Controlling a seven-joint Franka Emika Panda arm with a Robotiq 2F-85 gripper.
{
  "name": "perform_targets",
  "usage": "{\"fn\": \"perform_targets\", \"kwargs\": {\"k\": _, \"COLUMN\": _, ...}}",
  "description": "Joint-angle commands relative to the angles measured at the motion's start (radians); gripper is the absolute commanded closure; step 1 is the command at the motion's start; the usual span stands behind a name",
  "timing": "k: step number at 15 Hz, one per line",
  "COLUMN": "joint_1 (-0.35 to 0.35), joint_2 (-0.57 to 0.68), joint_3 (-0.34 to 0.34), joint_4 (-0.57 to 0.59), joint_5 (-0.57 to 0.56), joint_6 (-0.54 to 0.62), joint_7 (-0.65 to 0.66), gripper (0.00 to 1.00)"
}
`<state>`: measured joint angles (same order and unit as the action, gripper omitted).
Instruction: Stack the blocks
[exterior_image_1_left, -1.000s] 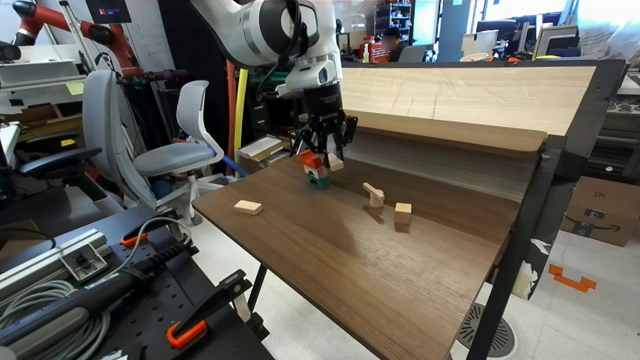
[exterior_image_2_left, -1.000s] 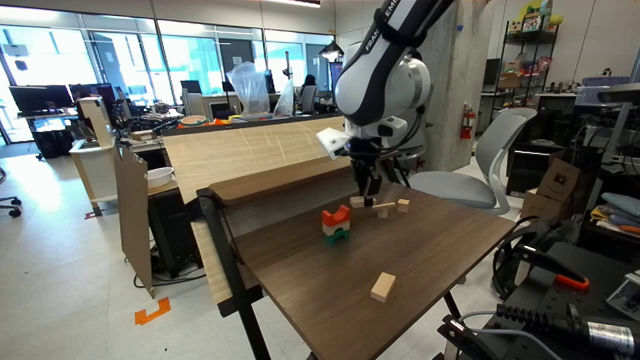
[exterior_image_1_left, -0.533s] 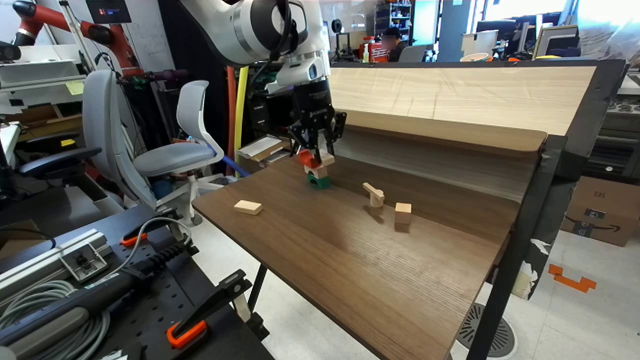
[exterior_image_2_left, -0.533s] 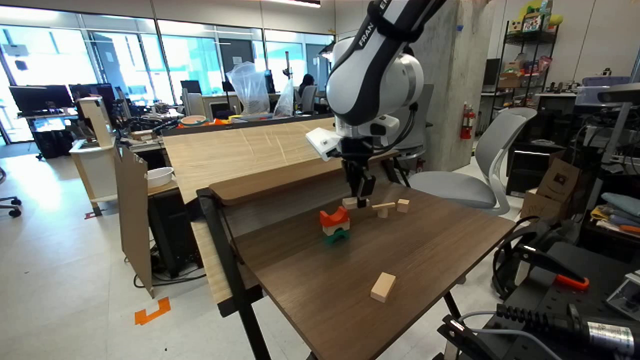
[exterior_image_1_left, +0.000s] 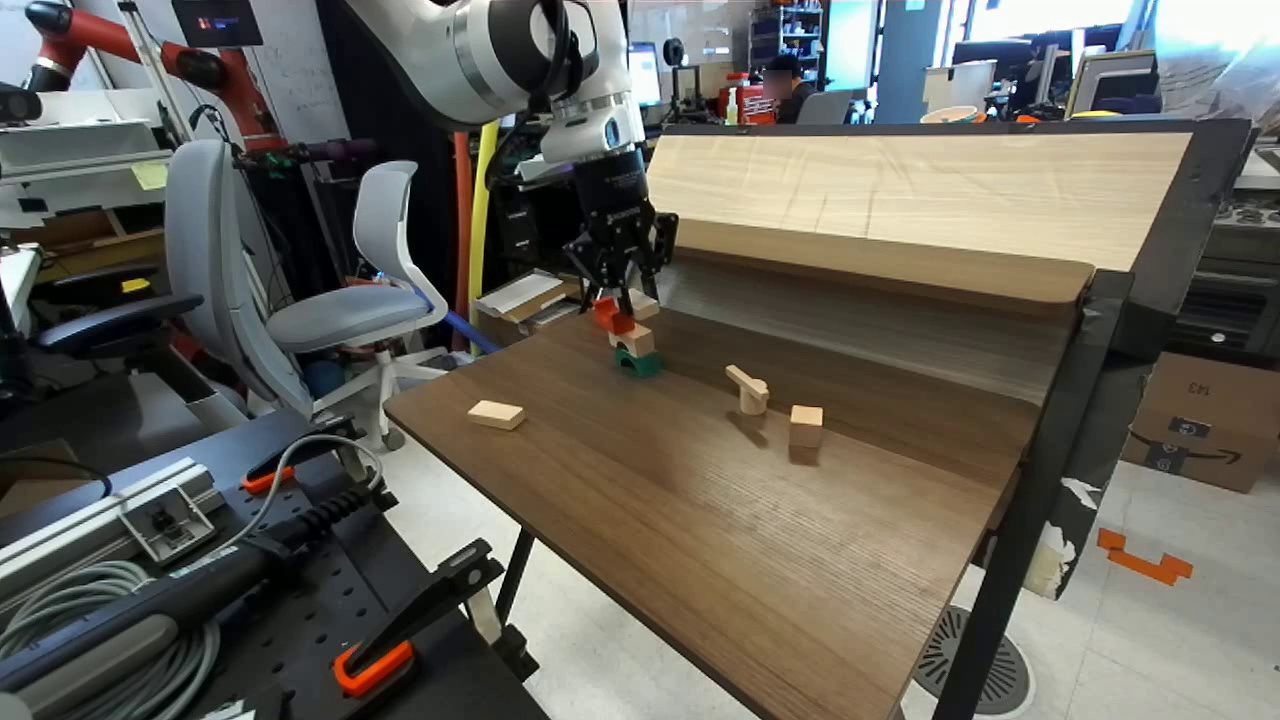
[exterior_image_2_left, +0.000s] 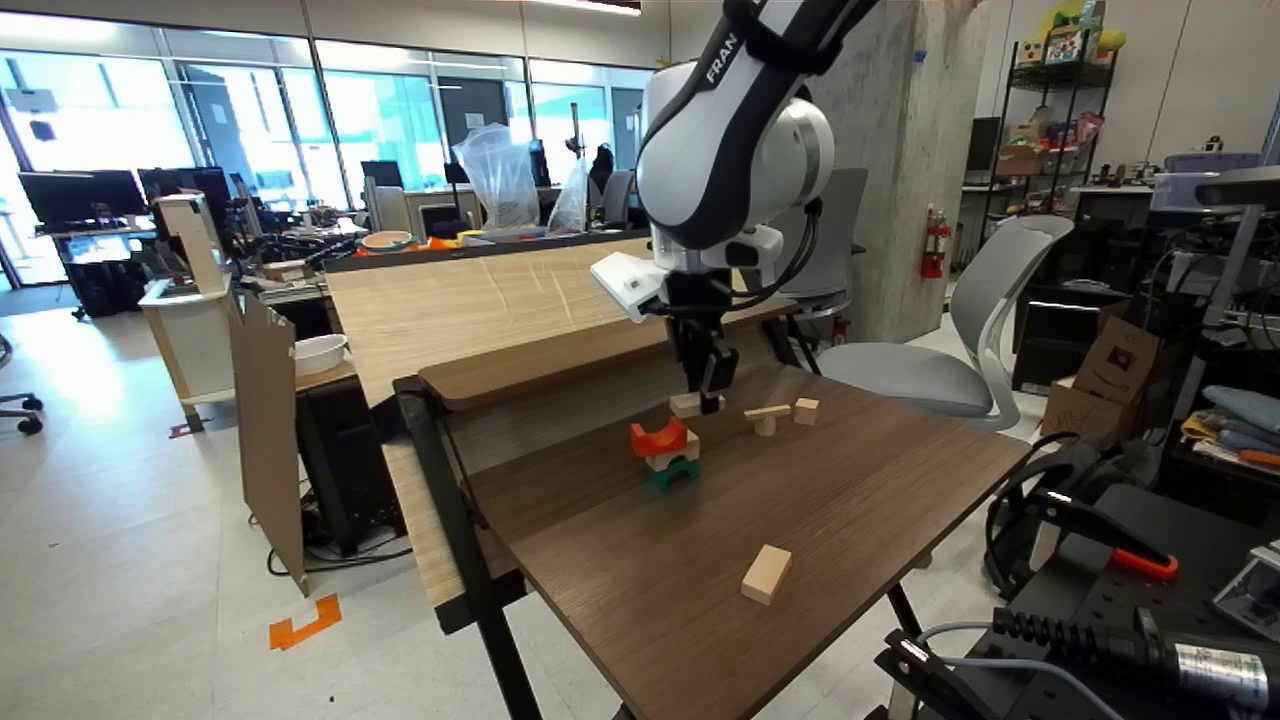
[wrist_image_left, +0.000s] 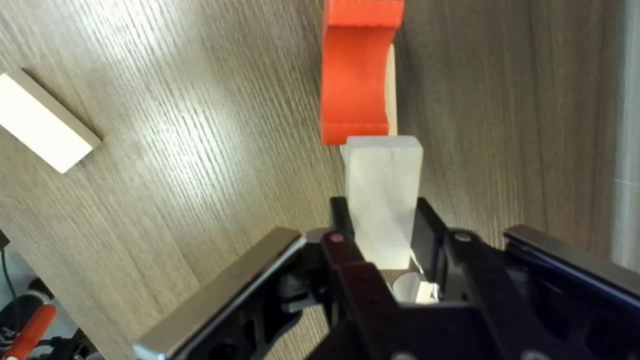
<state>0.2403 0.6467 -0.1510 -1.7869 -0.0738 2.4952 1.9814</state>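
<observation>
A stack stands on the table: a green arch block (exterior_image_2_left: 674, 474) at the bottom, a pale arch block (exterior_image_2_left: 690, 451) on it, a red-orange curved block (exterior_image_2_left: 657, 440) on top. The red-orange block (wrist_image_left: 350, 80) sits off-centre and overhangs one end of the stack. My gripper (wrist_image_left: 382, 212) is shut on a pale wooden block (wrist_image_left: 384, 185), held beside the red-orange block at about its height. In the wrist view the held block's end meets the red-orange block's end; contact seems likely. The held block also shows in both exterior views (exterior_image_1_left: 644, 304) (exterior_image_2_left: 688, 404).
A flat pale block (exterior_image_1_left: 496, 414) lies near the table's edge. A pale cylinder (exterior_image_1_left: 753, 400) bears a thin wooden strip (exterior_image_1_left: 746, 380). A pale cube (exterior_image_1_left: 806, 428) stands beside it. A raised shelf (exterior_image_1_left: 900, 262) runs along the table's back.
My gripper has moved with the held block toward the stack, leftward in both exterior views. The red-orange block has slid the same way on the pale arch block and now overhangs it.
</observation>
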Motion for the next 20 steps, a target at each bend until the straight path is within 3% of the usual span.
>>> {"fn": "perform_targets", "kwargs": {"k": 1, "joint_1": 0.008, "joint_2": -0.043, "joint_3": -0.003, "joint_4": -0.027, "joint_5": -0.022, "joint_6": -0.007, "joint_7": 0.005, "gripper": 0.92}}
{"fn": "perform_targets", "kwargs": {"k": 20, "joint_1": 0.042, "joint_2": -0.021, "joint_3": 0.009, "joint_4": 0.003, "joint_5": -0.04, "joint_6": -0.03, "joint_7": 0.016, "gripper": 0.92}}
